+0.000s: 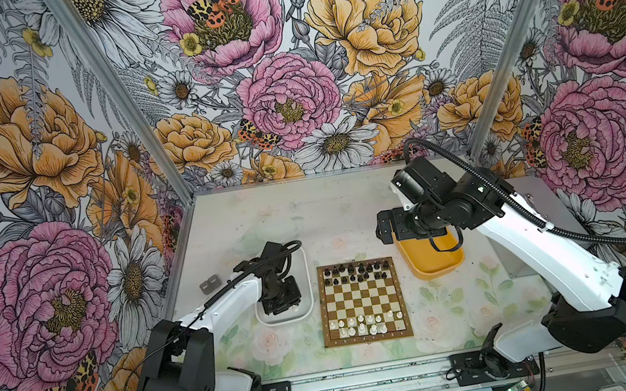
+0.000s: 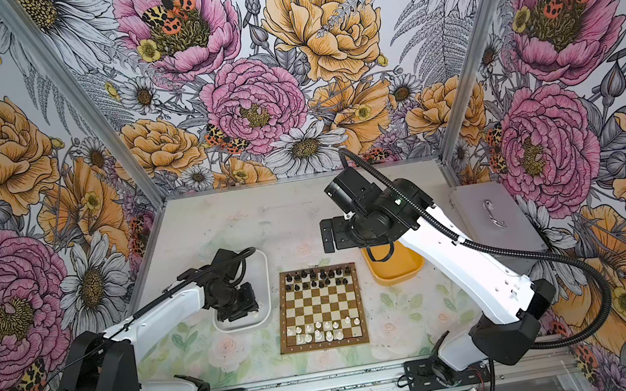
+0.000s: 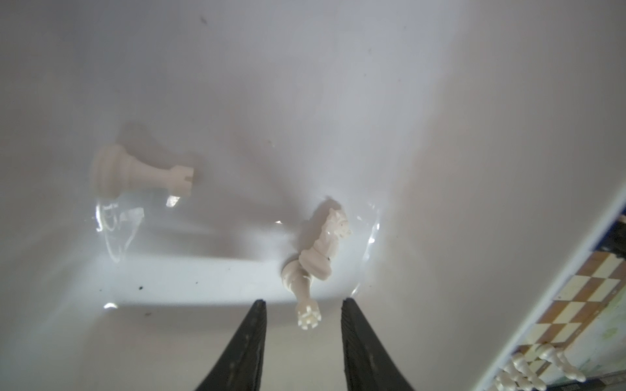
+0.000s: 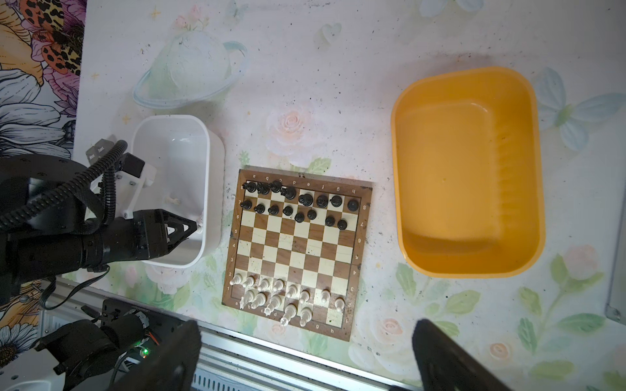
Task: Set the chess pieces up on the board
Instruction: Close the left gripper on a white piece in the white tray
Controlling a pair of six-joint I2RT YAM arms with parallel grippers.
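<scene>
L jaws open astride white rook (image 3: 302, 294) lying flat, crown toward them; R jaws wide open.

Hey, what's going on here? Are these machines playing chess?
Not playing, setting up. The left gripper is down in the white tray, jaws open either side of a white rook lying by a knight; another rook lies farther off. On the board, black pieces stand on the far two rows and most white pieces on the near rows. The right gripper hangs open, holding nothing. The yellow tray is empty.
</scene>
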